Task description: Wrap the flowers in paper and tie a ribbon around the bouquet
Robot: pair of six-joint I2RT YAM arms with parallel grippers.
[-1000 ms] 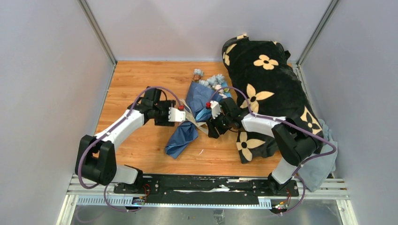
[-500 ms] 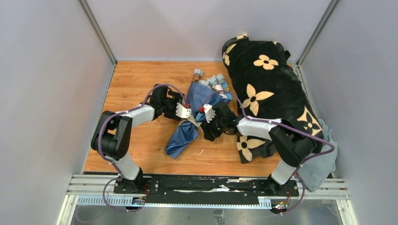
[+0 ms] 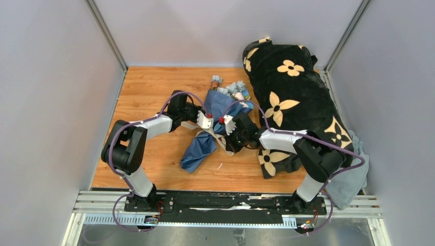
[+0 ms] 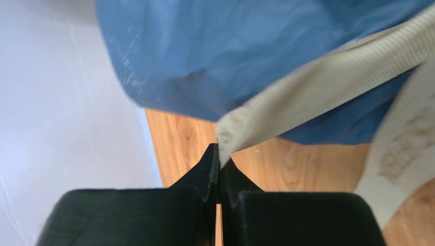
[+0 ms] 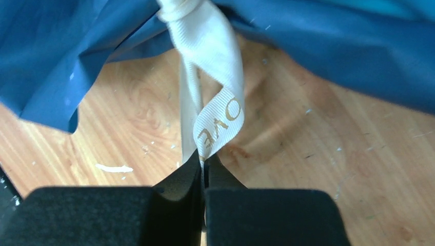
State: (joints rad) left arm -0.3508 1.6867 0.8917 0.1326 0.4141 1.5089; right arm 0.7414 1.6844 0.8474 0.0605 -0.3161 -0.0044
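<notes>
The bouquet point(image 3: 200, 147) lies mid-frame on the wooden table point(image 3: 149, 92), blooms toward the top. The left gripper point(image 4: 218, 160) and the right gripper point(image 5: 202, 165) each pinch an end of the ribbon point(image 5: 223, 97), which is seemingly knotted round the bundle's waist.

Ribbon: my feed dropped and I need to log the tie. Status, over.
Left gripper shut on one end of ribbon, right gripper shut on the other. Knot round bouquet on table. Blanket alongside, clear of knot.

Both arms reach toward the frame's centre, the left claw point(image 3: 208, 123) and right claw point(image 3: 224, 124) facing each other, near together, each pinched tight on the ribbon point(image 5: 218, 110).
</notes>
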